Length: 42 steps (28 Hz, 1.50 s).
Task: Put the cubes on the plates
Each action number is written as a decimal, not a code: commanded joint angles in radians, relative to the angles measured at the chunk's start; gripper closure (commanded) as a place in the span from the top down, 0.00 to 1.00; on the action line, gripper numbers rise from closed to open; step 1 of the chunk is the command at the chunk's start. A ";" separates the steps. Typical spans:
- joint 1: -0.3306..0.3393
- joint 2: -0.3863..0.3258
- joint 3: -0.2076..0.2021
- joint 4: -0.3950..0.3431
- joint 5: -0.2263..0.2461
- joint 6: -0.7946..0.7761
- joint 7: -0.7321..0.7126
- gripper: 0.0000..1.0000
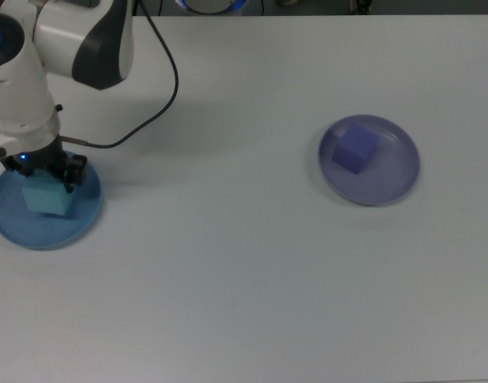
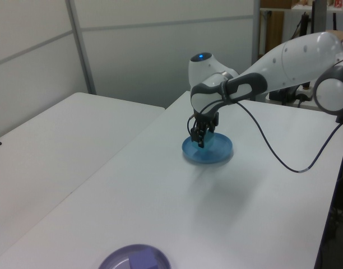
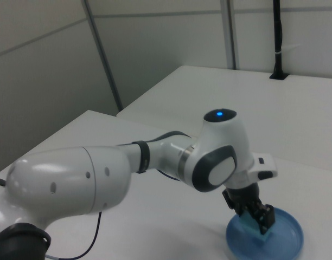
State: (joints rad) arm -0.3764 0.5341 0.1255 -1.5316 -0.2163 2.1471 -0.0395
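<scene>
Top view: cyan cube [image 1: 46, 199] btwn jaws.

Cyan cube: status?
Pincer shut on cyan cube, over blue plate. Purple cube sits on lavender plate. Nothing in the way.

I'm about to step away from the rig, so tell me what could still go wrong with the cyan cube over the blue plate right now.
The gripper is shut on the cyan cube over the blue plate. Whether the cube touches the plate is unclear, so an early release might let it bounce or roll out. The fingers sit close to the shallow plate, so pressing down or pulling away sideways could push the plate. The purple cube already lies on the lavender plate, well clear.
</scene>
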 commanded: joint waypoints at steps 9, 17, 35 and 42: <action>0.011 -0.005 -0.009 0.025 0.000 -0.007 0.001 1.00; 0.013 -0.048 -0.004 0.025 0.021 -0.053 0.004 1.00; 0.247 -0.312 0.003 -0.010 0.098 -0.345 0.308 1.00; 0.349 -0.401 0.005 -0.010 0.126 -0.424 0.332 1.00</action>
State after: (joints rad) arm -0.0776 0.2153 0.1428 -1.5000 -0.1269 1.7654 0.2687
